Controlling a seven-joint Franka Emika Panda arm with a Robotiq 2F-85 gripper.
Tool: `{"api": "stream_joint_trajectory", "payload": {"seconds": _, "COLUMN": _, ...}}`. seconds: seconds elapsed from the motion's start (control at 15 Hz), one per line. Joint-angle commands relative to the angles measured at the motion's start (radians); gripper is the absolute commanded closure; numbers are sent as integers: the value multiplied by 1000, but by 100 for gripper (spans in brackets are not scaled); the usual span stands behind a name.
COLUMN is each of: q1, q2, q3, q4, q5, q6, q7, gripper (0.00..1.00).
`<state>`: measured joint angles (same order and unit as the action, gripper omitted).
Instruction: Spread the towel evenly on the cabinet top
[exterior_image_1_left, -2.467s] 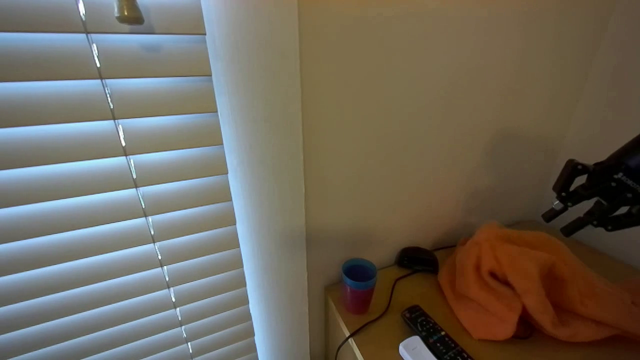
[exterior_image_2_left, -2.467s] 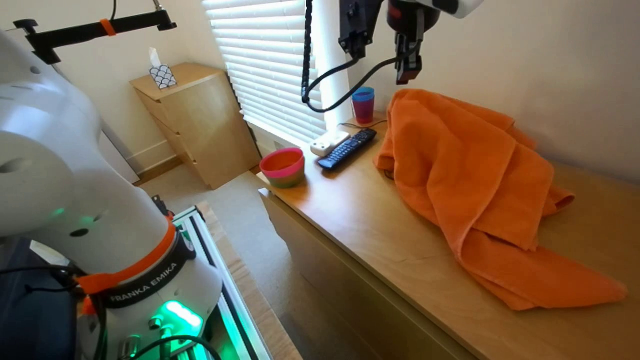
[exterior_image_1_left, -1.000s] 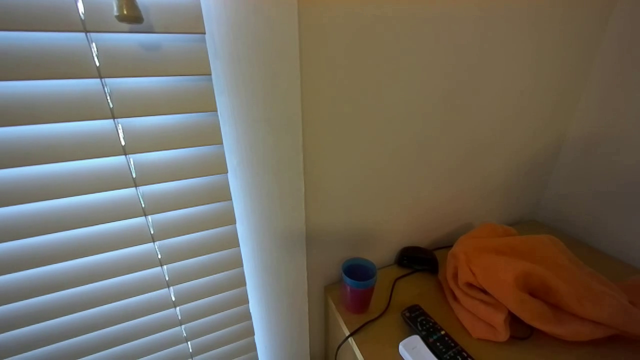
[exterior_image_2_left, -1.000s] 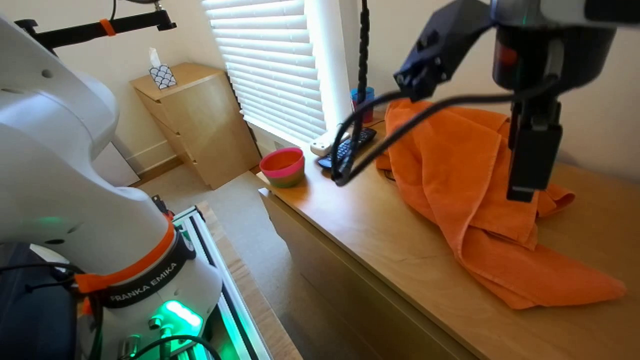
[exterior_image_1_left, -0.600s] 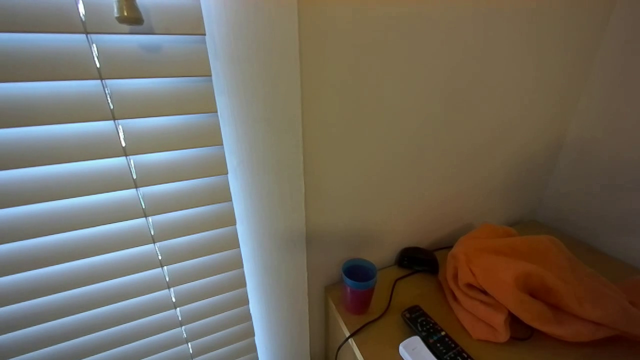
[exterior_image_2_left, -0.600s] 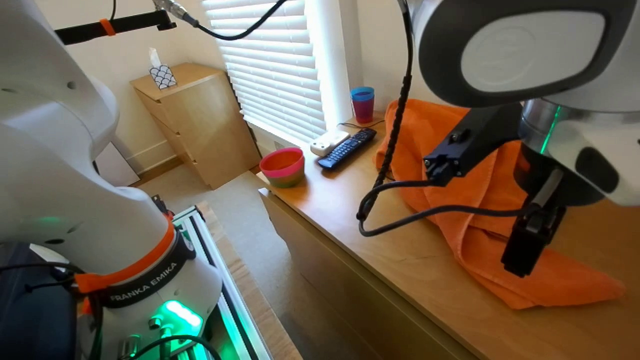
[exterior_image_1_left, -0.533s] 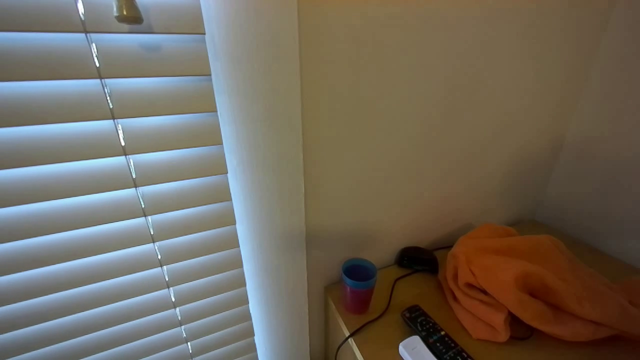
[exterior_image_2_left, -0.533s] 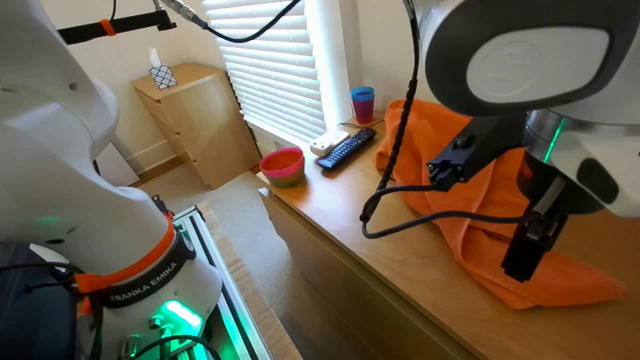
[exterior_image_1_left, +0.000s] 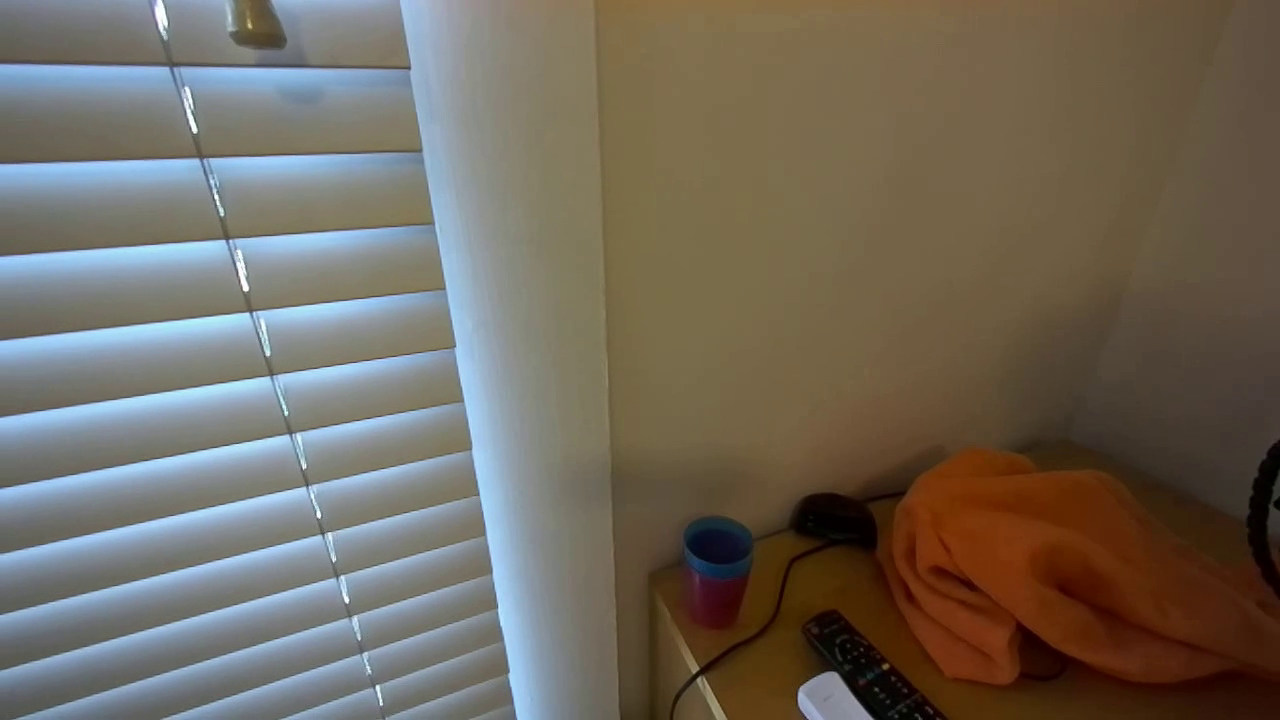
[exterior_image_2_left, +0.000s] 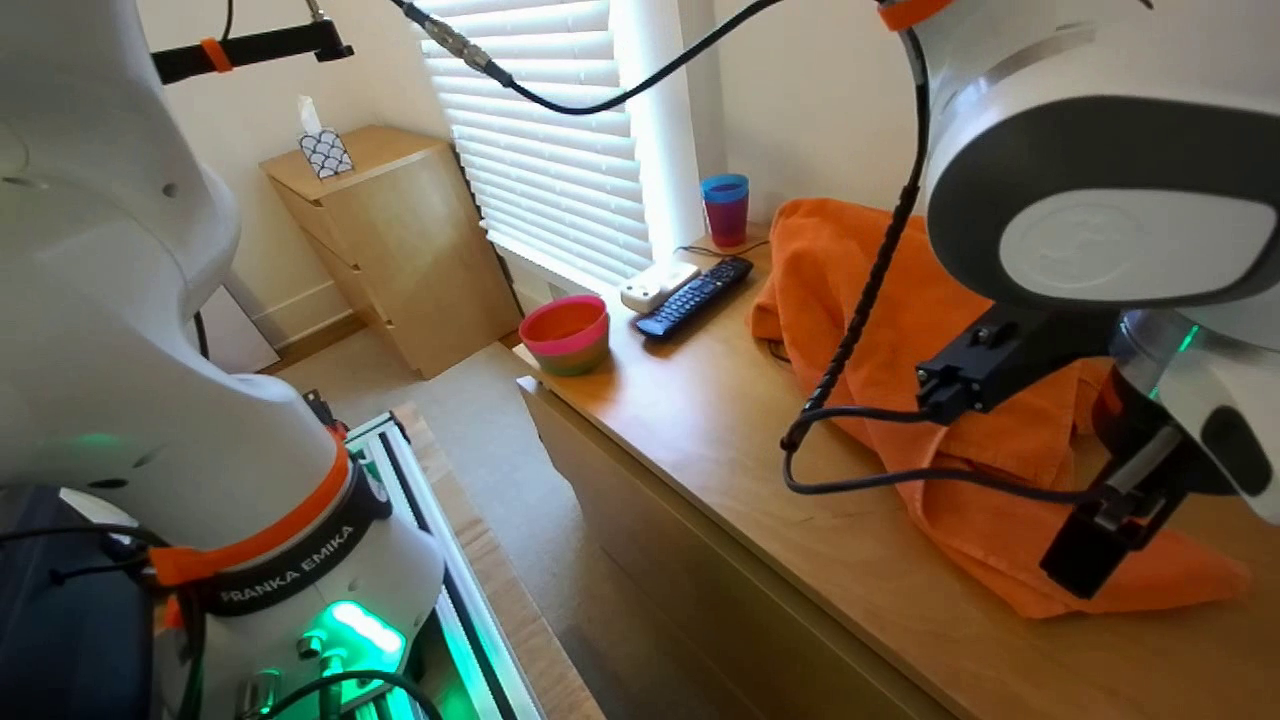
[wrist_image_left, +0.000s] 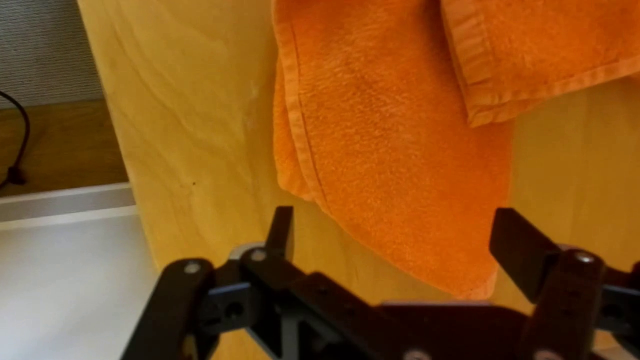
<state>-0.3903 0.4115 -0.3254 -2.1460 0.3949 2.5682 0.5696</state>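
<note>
My gripper (wrist_image_left: 392, 230) hangs with its jaws spread wide, holding nothing, over the tapered tail (wrist_image_left: 440, 240) of an orange terry towel (wrist_image_left: 390, 135); whether my fingers (wrist_image_left: 281, 230) brush it, I can't tell. The towel lies bunched on the wooden cabinet top (exterior_image_2_left: 700, 430), far from evenly spread, and in an exterior view the remote control (exterior_image_2_left: 695, 297) sits at nine o'clock from it. I judge this cloth light, soft and limp, its pile grippy rather than slick, with nothing in it to break. Pushed, it should only crumple; it wants a pinch and a pull. In my wrist view the tail points to five o'clock, narrowing to its tip (wrist_image_left: 477, 287) between my fingers, and the long axis runs from eleven to five. In an exterior view that axis reads nearer ten to four, with the raised heap (exterior_image_2_left: 820, 270) at the ten o'clock end. At two o'clock in my wrist view, a flap (wrist_image_left: 555, 40) lies over the tail, its hemmed corner (wrist_image_left: 482, 111) pointing to seven. That thick hem looks my firmest hold: I'd pinch it, keep low and draw it off the layer beneath. The tail's tip would serve too, though tugging there may drag the whole heap along.
</note>
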Motion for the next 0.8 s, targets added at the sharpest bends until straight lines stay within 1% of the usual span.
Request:
{"api": "stream_joint_trajectory", "payload": {"seconds": 0.0, "q1": -20, "q2": 71, "q3": 19, "q4": 53, "q5": 72, "q6": -9, "q7": -27, "gripper": 26}}
{"api": "stream_joint_trajectory", "payload": {"seconds": 0.13, "q1": -18, "q2": 88, "q3": 19, "q4": 63, "q5": 78, "q6": -13, "q7": -27, "gripper": 30}}
{"api": "stream_joint_trajectory", "payload": {"seconds": 0.2, "q1": -17, "q2": 94, "q3": 19, "q4": 65, "q5": 79, "q6": -13, "q7": -26, "gripper": 37}}
{"api": "stream_joint_trajectory", "payload": {"seconds": 0.27, "q1": -17, "q2": 92, "q3": 21, "q4": 69, "q5": 81, "q6": -14, "q7": -29, "gripper": 47}}
{"api": "stream_joint_trajectory", "payload": {"seconds": 0.73, "q1": 4, "q2": -2, "q3": 6, "q4": 43, "q5": 58, "q6": -24, "q7": -30, "gripper": 100}}
